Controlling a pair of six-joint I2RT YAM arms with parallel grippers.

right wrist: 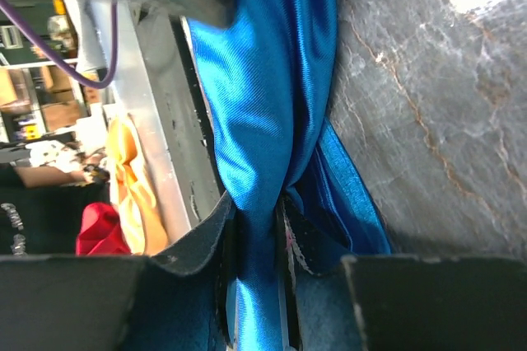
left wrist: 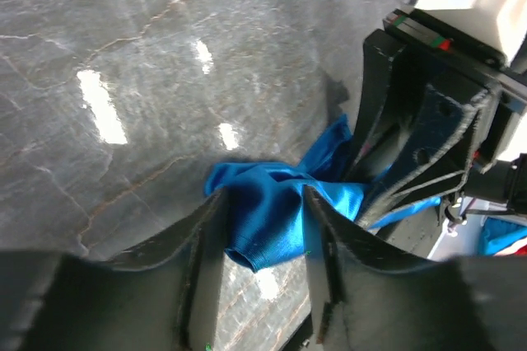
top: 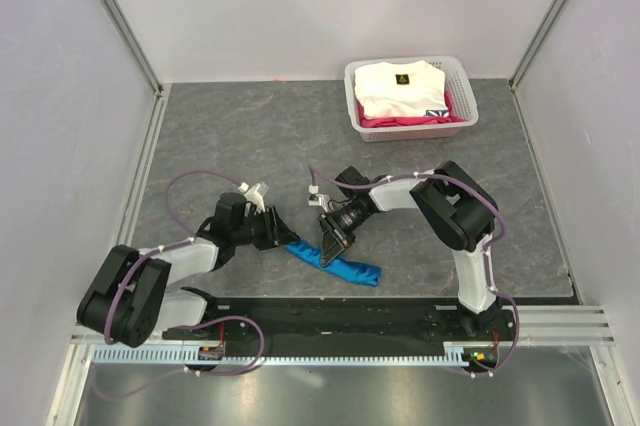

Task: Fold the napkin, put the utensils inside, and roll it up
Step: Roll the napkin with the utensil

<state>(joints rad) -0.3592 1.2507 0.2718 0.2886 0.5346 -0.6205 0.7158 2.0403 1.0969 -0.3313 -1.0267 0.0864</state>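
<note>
Grey marble tabletop [top: 250, 136] is carrying the napkin [top: 345, 266], rolled, lower centre of top view; left gripper [top: 285, 239] is clamping its left end, jaws part-way in w/ cloth bunched between; right gripper [top: 329, 249] is pinching a fold, jaws near-closed; utensils not visible; risk: opposing pulls unrolling it.

left arm [top: 180, 258]: white links, black joints | right arm [top: 478, 271]: same | cables [top: 178, 180]: purple | end effector fingers [left wrist: 202, 277]: matte black
</note>
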